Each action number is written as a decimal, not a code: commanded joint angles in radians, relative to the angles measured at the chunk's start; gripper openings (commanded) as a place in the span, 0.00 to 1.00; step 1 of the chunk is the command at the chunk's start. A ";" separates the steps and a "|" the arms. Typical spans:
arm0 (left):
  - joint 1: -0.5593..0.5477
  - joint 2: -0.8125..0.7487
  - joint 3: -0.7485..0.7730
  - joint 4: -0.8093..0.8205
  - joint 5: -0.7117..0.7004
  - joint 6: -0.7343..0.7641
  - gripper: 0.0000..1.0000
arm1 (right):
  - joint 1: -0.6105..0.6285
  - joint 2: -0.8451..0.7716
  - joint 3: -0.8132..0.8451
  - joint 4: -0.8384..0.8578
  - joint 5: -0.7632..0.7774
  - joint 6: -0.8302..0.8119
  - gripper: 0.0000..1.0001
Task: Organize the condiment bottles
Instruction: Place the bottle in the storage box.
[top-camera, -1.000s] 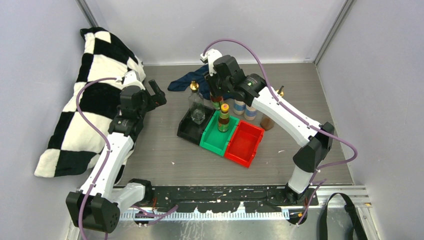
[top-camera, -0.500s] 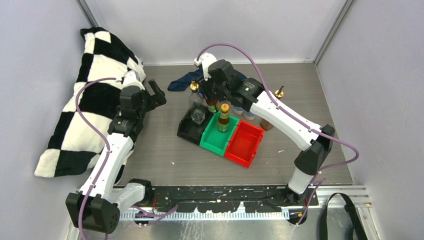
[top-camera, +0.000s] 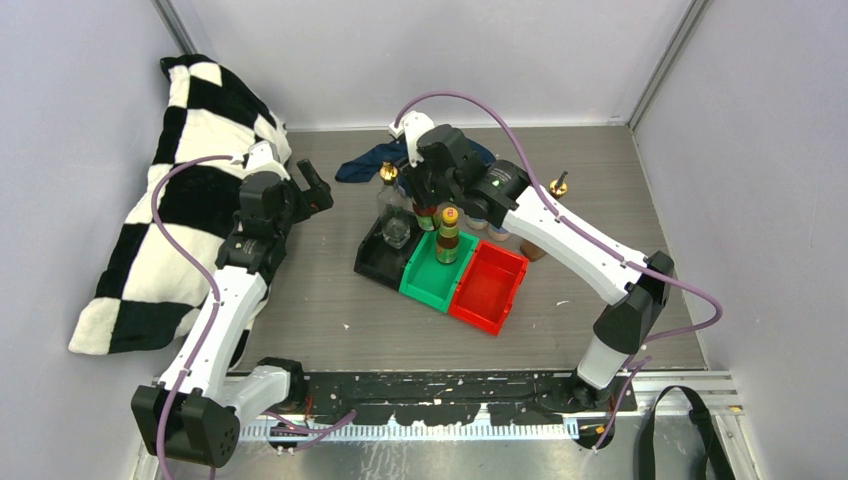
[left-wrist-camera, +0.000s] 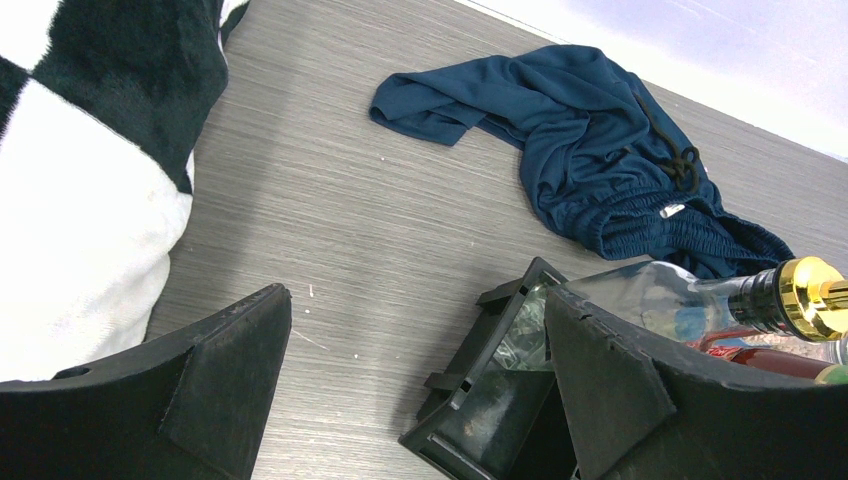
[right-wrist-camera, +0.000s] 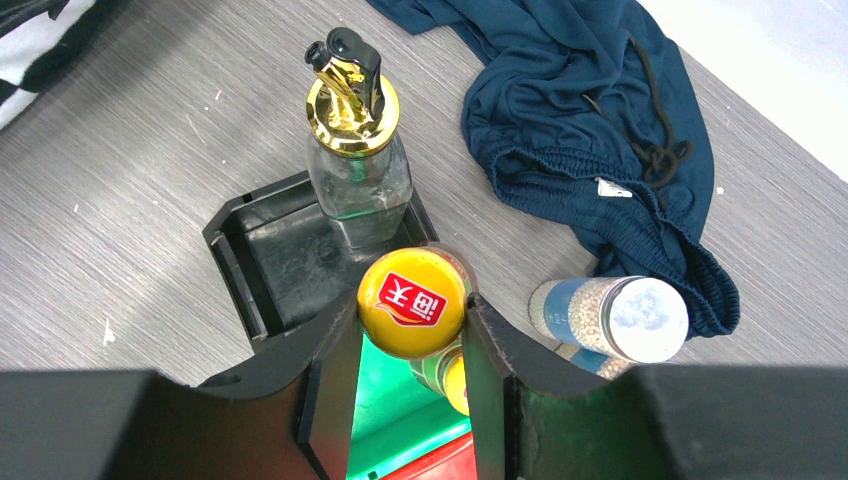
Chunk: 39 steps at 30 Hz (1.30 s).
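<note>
- Our right arm has shifted slightly over the far end of the green bin.
- Our left arm has stayed put. The left gripper has its jaws released and holds nothing.
- The black bin keeps its clear glass bottle.
- The right gripper has its jaws clenched on a yellow-capped bottle, which hangs above the green bin beside its twin bottle. We judge lowering comes next.
- The white-capped jars wait unsorted on the worktop behind the bins.
</note>
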 joint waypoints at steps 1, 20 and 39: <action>0.005 -0.025 0.001 0.047 0.009 -0.009 0.98 | 0.009 -0.108 0.012 0.133 -0.009 0.009 0.01; 0.005 -0.027 0.000 0.049 0.010 -0.013 0.98 | 0.031 -0.132 -0.023 0.144 -0.052 0.053 0.01; 0.003 -0.028 -0.002 0.050 0.017 -0.015 0.98 | 0.099 -0.178 -0.074 0.134 -0.028 0.063 0.01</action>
